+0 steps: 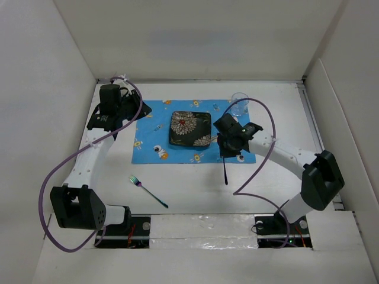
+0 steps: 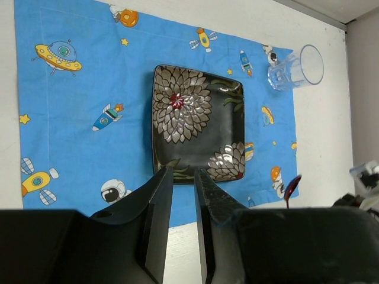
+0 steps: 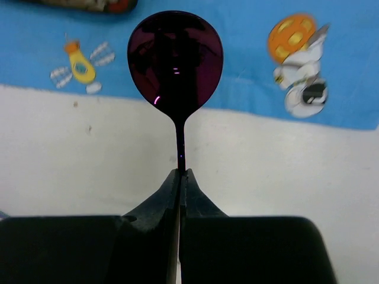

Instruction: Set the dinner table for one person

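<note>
The white dinner table (image 1: 195,192) bears a blue cartoon-print placemat (image 1: 157,127) with a black floral square plate (image 1: 189,128) on it. A clear glass (image 1: 239,105) stands at the mat's far right corner. A fork (image 1: 148,191) lies on the bare table at the near left. My right gripper (image 1: 228,149) hovers at the mat's near right edge, shut on a dark purple spoon (image 3: 175,59); its handle (image 1: 226,171) points toward me. My left gripper (image 1: 135,110) is over the mat's far left, jaws a narrow gap apart and empty (image 2: 183,171).
White walls (image 1: 53,89) enclose the table on the left, back and right. Purple cables (image 1: 53,177) loop beside each arm. In the left wrist view the plate (image 2: 198,124), the glass (image 2: 296,68) and the spoon's bowl (image 2: 292,186) show.
</note>
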Motion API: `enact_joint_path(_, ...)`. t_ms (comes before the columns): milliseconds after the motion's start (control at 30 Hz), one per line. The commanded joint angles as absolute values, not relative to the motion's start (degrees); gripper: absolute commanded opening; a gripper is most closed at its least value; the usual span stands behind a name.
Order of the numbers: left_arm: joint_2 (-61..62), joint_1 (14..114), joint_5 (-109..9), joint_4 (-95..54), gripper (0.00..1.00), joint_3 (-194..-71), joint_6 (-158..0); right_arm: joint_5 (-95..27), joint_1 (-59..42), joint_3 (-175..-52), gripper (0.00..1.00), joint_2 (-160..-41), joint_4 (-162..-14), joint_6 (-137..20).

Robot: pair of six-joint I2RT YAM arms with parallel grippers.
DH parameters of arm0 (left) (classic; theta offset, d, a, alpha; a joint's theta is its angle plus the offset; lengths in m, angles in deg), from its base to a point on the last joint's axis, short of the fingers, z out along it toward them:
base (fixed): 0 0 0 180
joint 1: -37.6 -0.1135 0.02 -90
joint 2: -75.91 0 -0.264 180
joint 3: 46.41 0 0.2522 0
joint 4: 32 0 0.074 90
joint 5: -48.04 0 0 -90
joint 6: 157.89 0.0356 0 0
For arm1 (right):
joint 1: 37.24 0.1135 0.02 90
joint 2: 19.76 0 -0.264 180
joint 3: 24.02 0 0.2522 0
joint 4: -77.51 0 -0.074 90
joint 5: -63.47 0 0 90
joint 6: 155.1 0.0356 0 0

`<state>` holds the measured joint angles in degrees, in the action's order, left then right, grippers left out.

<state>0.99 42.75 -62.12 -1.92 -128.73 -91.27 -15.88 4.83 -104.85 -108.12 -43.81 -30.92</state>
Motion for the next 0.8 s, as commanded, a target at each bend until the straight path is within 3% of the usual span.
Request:
enact_joint_path(0,2.6,42.8,-61.2,-2.6,0.19,-129.0,-90.4,-15.0,-0.3,-108.4,0.00,-111.1,-46.8,-37.0)
enact_joint_path(433,4.2,42.8,-58.5,-1.6,0.16,-127.8,-90.7,-18.3,-12.4,-138.7,0.00,-140.1,-48.2,-41.2)
enact_joint_path(767,3.1,42.8,-57.0,0.2,0.16,-127.8,-91.1,-17.5,-14.2,-142.1,0.00,-145.9,-47.4,-41.0)
